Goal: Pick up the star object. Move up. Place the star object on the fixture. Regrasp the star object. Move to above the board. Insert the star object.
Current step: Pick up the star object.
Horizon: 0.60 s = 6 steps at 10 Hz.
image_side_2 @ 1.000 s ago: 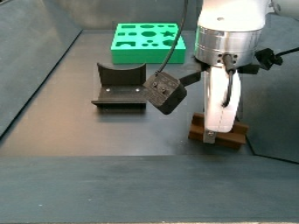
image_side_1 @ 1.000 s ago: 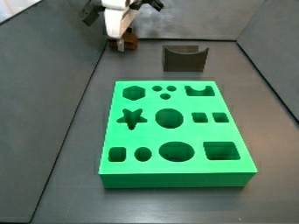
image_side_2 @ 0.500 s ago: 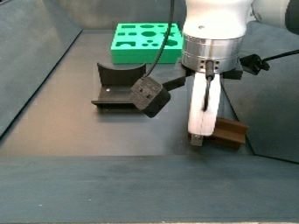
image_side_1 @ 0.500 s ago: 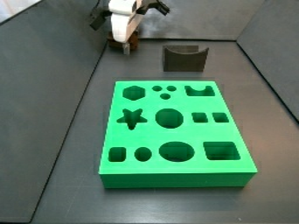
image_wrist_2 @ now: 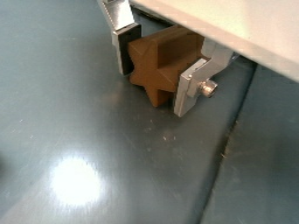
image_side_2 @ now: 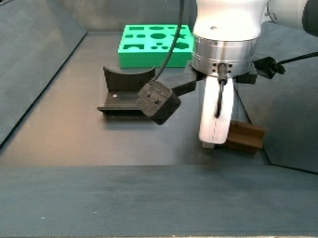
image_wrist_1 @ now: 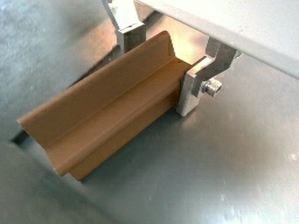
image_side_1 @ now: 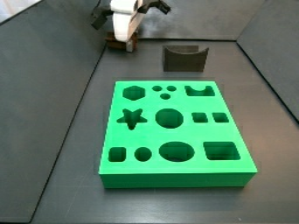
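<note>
- We find the gripper [image_side_2: 213,141] lowered to the floor, its silver fingers [image_wrist_2: 194,87] set on either side of the star object [image_wrist_2: 162,59] in both wrist views, plates against its flanks; we judge it gripped.
- The star object [image_side_2: 244,138], reddish-brown, rests on the grey floor, partly hidden behind the fingers in a side view.
- The fixture [image_side_2: 128,91] stands at ten o'clock from the gripper, near it but apart.
- The board [image_side_2: 156,44] lies well beyond, at eleven o'clock; we see its star cutout [image_side_1: 132,117] vacant.
</note>
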Tool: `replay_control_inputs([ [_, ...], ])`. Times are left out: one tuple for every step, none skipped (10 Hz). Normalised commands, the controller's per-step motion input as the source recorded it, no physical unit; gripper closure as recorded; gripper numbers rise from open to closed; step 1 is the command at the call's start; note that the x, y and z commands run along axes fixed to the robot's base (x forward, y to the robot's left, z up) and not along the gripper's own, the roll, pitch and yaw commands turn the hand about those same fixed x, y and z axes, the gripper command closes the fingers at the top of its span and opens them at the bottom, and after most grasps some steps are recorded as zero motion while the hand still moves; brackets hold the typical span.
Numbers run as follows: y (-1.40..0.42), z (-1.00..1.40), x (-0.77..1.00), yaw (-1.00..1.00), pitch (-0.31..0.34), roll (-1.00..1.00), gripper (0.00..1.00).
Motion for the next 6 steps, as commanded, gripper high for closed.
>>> replay_control_inputs([
  [0.00, 0.00, 0.00, 0.00, 0.000, 0.00, 1.00],
  [0.00, 0.00, 0.00, 0.00, 0.000, 0.00, 1.00],
  [0.00, 0.00, 0.00, 0.00, 0.000, 0.00, 1.00],
  [0.00, 0.00, 0.00, 0.00, 0.000, 0.00, 1.00],
  [0.00, 0.00, 0.00, 0.00, 0.000, 0.00, 1.00],
  [0.00, 0.00, 0.00, 0.00, 0.000, 0.00, 1.00],
])
